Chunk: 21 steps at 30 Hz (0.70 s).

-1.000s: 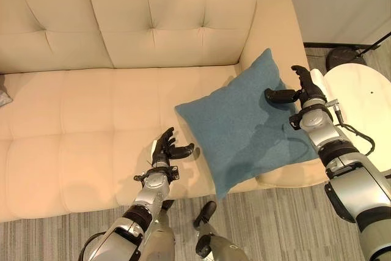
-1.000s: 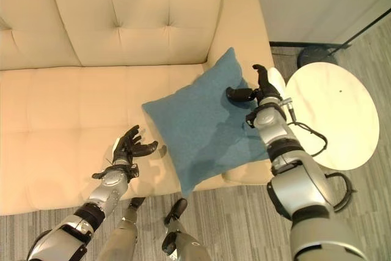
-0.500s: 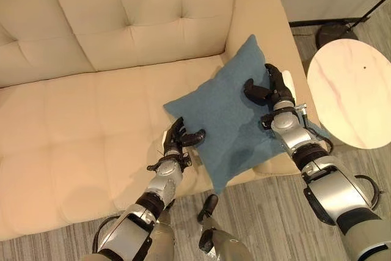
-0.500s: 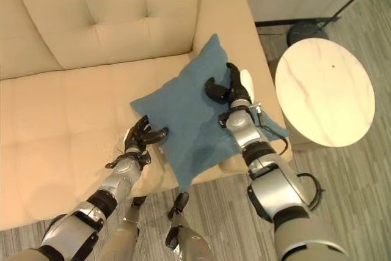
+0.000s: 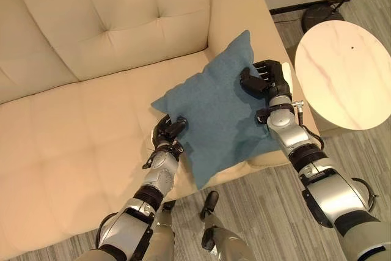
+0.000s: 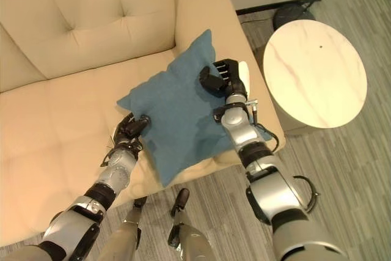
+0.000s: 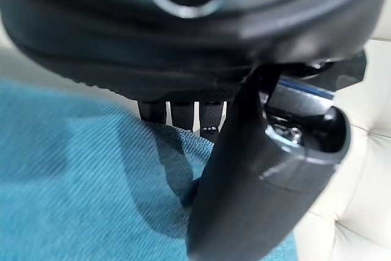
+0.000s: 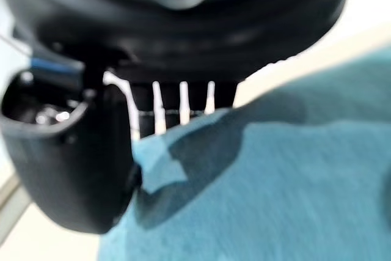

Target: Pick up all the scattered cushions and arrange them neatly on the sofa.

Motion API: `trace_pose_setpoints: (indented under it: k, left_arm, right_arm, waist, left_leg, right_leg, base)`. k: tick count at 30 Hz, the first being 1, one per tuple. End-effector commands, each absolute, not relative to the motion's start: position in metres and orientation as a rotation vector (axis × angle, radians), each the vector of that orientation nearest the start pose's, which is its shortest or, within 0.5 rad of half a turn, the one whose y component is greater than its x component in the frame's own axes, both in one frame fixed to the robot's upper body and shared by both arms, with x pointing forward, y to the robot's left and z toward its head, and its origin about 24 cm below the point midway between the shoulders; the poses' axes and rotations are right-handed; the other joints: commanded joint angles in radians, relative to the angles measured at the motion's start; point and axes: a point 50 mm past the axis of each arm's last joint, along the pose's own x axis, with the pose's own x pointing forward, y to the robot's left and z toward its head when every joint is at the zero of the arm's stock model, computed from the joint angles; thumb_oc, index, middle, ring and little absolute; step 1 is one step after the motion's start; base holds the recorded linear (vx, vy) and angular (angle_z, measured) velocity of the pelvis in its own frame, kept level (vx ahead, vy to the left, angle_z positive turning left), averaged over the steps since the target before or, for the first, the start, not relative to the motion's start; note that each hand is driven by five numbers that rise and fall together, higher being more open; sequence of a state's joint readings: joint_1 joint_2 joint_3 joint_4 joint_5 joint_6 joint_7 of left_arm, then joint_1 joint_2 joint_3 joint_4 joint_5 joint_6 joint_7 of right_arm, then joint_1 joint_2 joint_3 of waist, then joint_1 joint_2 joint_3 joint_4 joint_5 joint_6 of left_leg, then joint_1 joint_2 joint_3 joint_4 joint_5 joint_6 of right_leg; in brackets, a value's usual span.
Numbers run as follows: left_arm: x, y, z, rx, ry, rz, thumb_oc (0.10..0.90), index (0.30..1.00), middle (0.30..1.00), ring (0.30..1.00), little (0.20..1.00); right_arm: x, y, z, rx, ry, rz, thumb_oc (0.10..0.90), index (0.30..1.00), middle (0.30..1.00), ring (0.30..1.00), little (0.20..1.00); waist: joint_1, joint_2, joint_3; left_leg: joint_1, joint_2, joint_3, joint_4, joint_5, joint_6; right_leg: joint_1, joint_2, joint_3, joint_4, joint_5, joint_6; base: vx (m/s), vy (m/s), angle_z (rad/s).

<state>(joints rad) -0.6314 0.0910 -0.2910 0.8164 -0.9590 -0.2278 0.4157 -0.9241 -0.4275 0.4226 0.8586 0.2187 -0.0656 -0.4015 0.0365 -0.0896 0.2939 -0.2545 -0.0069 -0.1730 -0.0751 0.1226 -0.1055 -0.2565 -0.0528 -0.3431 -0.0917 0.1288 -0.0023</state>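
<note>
— Have the hands got it now?

— Not quite. The left hand (image 5: 168,131) has its fingers curled under the near-left edge of the blue cushion (image 5: 217,111) with the thumb on top, closing on the cloth; its wrist camera shows the same. The right hand (image 5: 269,79) is closing on the far-right edge, up by the sofa arm, fingers over the rim and thumb over the fabric.

— A second ago they weren't closing.

— No. Then both hands were apart from it, fingers spread: the left hovering over the seat beside the cushion, the right just above its right corner. Half a second ago they were closing in. Now both are closing on it, so I'd judge the grasp is nearly made and the lift or straightening can soon begin.

— Where does the cushion lie?

— Skewed like a diamond on the right end of the cream sofa (image 5: 91,71), one corner hanging over the front edge of the seat, another leaning on the armrest. Hardly neat yet.

— And around it?

— A round pale side table (image 5: 345,71) just beside the sofa's arm, a dark lamp base (image 5: 317,16) behind it, grey striped carpet (image 5: 275,212) underfoot.
</note>
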Motion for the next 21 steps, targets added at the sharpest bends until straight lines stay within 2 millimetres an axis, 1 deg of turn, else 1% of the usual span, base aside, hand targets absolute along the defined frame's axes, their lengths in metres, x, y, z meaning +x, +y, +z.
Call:
trace_pose_setpoints:
  k: [1,3,4,5,6,7,8,9,11,12,15,17,18,19,20,21]
  left_arm:
    - [0.376,0.06,0.138,-0.695,-0.096,0.006,0.4,0.3,0.3,0.3,0.3]
    - [0.371,0.061,0.136,-0.668,-0.109,-0.004,0.4,0.3,0.3,0.3,0.3]
    - [0.371,0.061,0.136,-0.667,-0.108,-0.004,0.4,0.3,0.3,0.3,0.3]
    - [0.366,0.062,0.133,-0.647,-0.114,-0.017,0.4,0.3,0.3,0.3,0.3]
    - [0.362,0.062,0.129,-0.642,-0.112,-0.024,0.4,0.3,0.3,0.3,0.3]
    - [0.359,0.063,0.128,-0.648,-0.119,-0.027,0.4,0.3,0.3,0.3,0.3]
    - [0.354,0.061,0.124,-0.649,-0.113,-0.035,0.4,0.3,0.3,0.3,0.3]
    - [0.354,0.061,0.123,-0.648,-0.111,-0.035,0.4,0.3,0.3,0.3,0.3]
    - [0.34,0.059,0.117,-0.629,-0.12,-0.069,0.4,0.3,0.3,0.3,0.3]
    - [0.34,0.059,0.116,-0.629,-0.118,-0.069,0.4,0.3,0.3,0.3,0.3]
    - [0.328,0.06,0.108,-0.604,-0.115,-0.092,0.4,0.3,0.3,0.3,0.3]
    - [0.322,0.06,0.102,-0.602,-0.101,-0.1,0.4,0.3,0.3,0.3,0.3]
    - [0.319,0.062,0.099,-0.596,-0.101,-0.097,0.4,0.3,0.3,0.3,0.3]
    - [0.314,0.064,0.094,-0.587,-0.097,-0.098,0.4,0.3,0.3,0.3,0.3]
    - [0.311,0.065,0.091,-0.576,-0.096,-0.104,0.4,0.3,0.3,0.3,0.3]
    - [0.311,0.065,0.091,-0.576,-0.096,-0.104,0.4,0.3,0.3,0.3,0.3]
  right_arm:
    - [0.391,-0.156,0.173,-0.394,-0.331,-0.132,0.4,0.3,0.3,0.3,0.3]
    - [0.383,-0.155,0.156,-0.383,-0.304,-0.112,0.4,0.3,0.3,0.3,0.3]
    - [0.383,-0.156,0.156,-0.383,-0.303,-0.112,0.4,0.3,0.3,0.3,0.3]
    - [0.374,-0.154,0.139,-0.364,-0.274,-0.093,0.4,0.3,0.3,0.3,0.3]
    - [0.368,-0.153,0.128,-0.352,-0.251,-0.085,0.4,0.3,0.3,0.3,0.3]
    - [0.363,-0.152,0.121,-0.337,-0.241,-0.08,0.4,0.3,0.3,0.3,0.3]
    - [0.357,-0.15,0.111,-0.321,-0.218,-0.071,0.4,0.3,0.3,0.3,0.3]
    - [0.356,-0.15,0.11,-0.321,-0.215,-0.071,0.4,0.3,0.3,0.3,0.3]
    - [0.34,-0.151,0.089,-0.303,-0.174,-0.058,0.4,0.3,0.3,0.3,0.3]
    - [0.339,-0.151,0.089,-0.303,-0.173,-0.058,0.4,0.3,0.3,0.3,0.3]
    - [0.329,-0.153,0.076,-0.318,-0.145,-0.048,0.4,0.3,0.3,0.3,0.3]
    - [0.322,-0.157,0.071,-0.307,-0.13,-0.06,0.4,0.3,0.3,0.3,0.3]
    - [0.32,-0.157,0.072,-0.295,-0.137,-0.067,0.4,0.3,0.3,0.3,0.3]
    - [0.315,-0.16,0.071,-0.275,-0.143,-0.083,0.4,0.3,0.3,0.3,0.3]
    - [0.314,-0.16,0.073,-0.265,-0.154,-0.085,0.4,0.3,0.3,0.3,0.3]
    - [0.314,-0.16,0.073,-0.265,-0.154,-0.085,0.4,0.3,0.3,0.3,0.3]
  waist:
    - [-0.023,0.009,-0.037]
    - [-0.028,0.018,-0.051]
    - [-0.029,0.017,-0.054]
    - [-0.035,0.026,-0.067]
    - [-0.038,0.03,-0.076]
    - [-0.039,0.034,-0.081]
    - [-0.042,0.038,-0.088]
    - [-0.041,0.037,-0.089]
    - [-0.043,0.049,-0.105]
    - [-0.042,0.049,-0.105]
    - [-0.043,0.067,-0.113]
    - [-0.049,0.085,-0.111]
    - [-0.06,0.092,-0.11]
    - [-0.084,0.097,-0.108]
    - [-0.091,0.098,-0.106]
    - [-0.089,0.098,-0.11]
  left_leg:
    - [0.051,-0.024,0.051,0.003,-0.109,0.036]
    - [0.072,-0.024,0.051,0.002,-0.116,0.04]
    - [0.068,-0.026,0.049,0.001,-0.111,0.041]
    - [0.083,-0.027,0.049,0.001,-0.116,0.045]
    - [0.092,-0.027,0.048,0.001,-0.119,0.047]
    - [0.099,-0.027,0.049,0.0,-0.121,0.049]
    - [0.109,-0.027,0.05,0.0,-0.125,0.052]
    - [0.11,-0.027,0.05,-0.001,-0.125,0.052]
    - [0.14,-0.028,0.048,0.002,-0.136,0.061]
    - [0.142,-0.028,0.048,0.002,-0.136,0.061]
    - [0.178,-0.029,0.052,0.01,-0.152,0.077]
    - [0.193,-0.029,0.037,0.023,-0.156,0.082]
    - [0.193,-0.028,0.023,0.028,-0.154,0.082]
    - [0.19,-0.028,0.004,0.039,-0.148,0.079]
    - [0.182,-0.031,-0.01,0.046,-0.143,0.074]
    - [0.178,-0.03,-0.009,0.046,-0.142,0.074]
  right_leg:
    - [0.051,-0.008,0.049,0.082,-0.14,0.112]
    - [0.069,-0.01,0.05,0.083,-0.145,0.111]
    - [0.066,-0.012,0.048,0.081,-0.141,0.112]
    - [0.079,-0.013,0.05,0.085,-0.147,0.111]
    - [0.087,-0.015,0.051,0.089,-0.153,0.11]
    - [0.093,-0.017,0.049,0.093,-0.156,0.11]
    - [0.1,-0.019,0.049,0.1,-0.161,0.109]
    - [0.101,-0.019,0.049,0.1,-0.162,0.109]
    - [0.121,-0.028,0.048,0.129,-0.178,0.11]
    - [0.122,-0.028,0.048,0.13,-0.178,0.11]
    - [0.134,-0.043,0.059,0.195,-0.203,0.11]
    - [0.134,-0.052,0.097,0.248,-0.224,0.11]
    - [0.124,-0.048,0.146,0.276,-0.228,0.116]
    - [0.108,-0.016,0.299,0.312,-0.239,0.119]
    - [0.107,0.006,0.38,0.322,-0.247,0.118]
    - [0.104,0.007,0.381,0.319,-0.244,0.118]
  base:
    - [0.03,0.011,-0.13]
    - [0.04,0.017,-0.11]
    - [0.04,0.024,-0.03]
    - [0.04,0.023,-0.02]
    - [0.06,0.023,-0.01]
    - [0.05,0.022,0.01]
    - [0.03,0.012,0.01]
    - [0.04,0.011,-0.02]
    - [0.05,0.029,-0.04]
    - [0.05,0.046,0.03]
    - [0.03,0.043,0.01]
    - [0.0,0.016,0.02]
    - [-0.06,-0.06,-0.03]
    - [-0.09,-0.104,0.1]
    - [-0.07,-0.079,0.26]
    - [-0.1,-0.14,0.84]
